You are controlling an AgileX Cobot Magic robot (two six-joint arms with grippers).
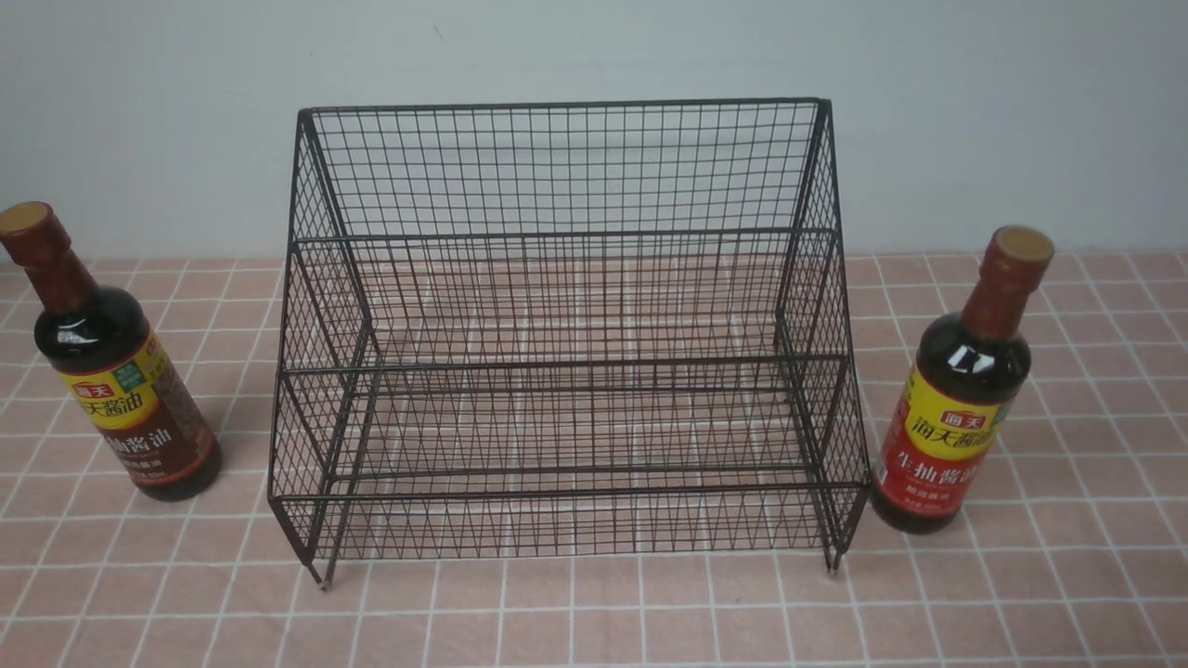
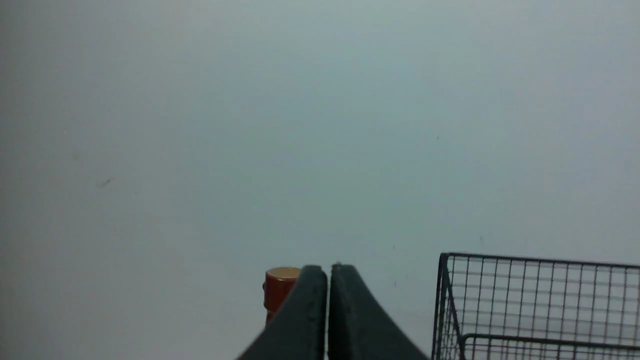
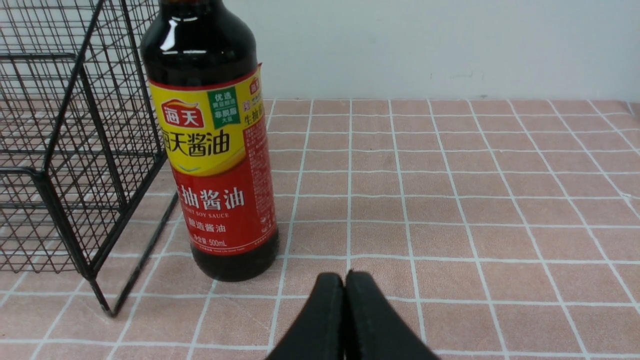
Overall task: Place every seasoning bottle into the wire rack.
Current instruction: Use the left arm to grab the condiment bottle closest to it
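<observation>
The tabletop (image 1: 445, 608), pink with a grid of pale lines, runs back to a plain whitish wall (image 1: 575, 46). On it, in the middle of the front view, stands the dark wire-mesh rack (image 1: 568, 362), tiered, with a tall back, sloping sides and a low front. Both soy sauce bottles stand upright on the tabletop, outside the rack. The red-labelled soy sauce bottle (image 1: 956, 399) is just beside the rack's right side; the brown-labelled soy sauce bottle (image 1: 121, 371) stands to the rack's left, with a gap between. Each has a yellow upper label, a reddish-brown neck and a tan-topped cap. The left end effector (image 2: 330, 272) has its fingertips together, holding nothing. The right end effector (image 3: 344, 280) likewise has its tips together and empty, clear of the red-labelled soy sauce bottle.
</observation>
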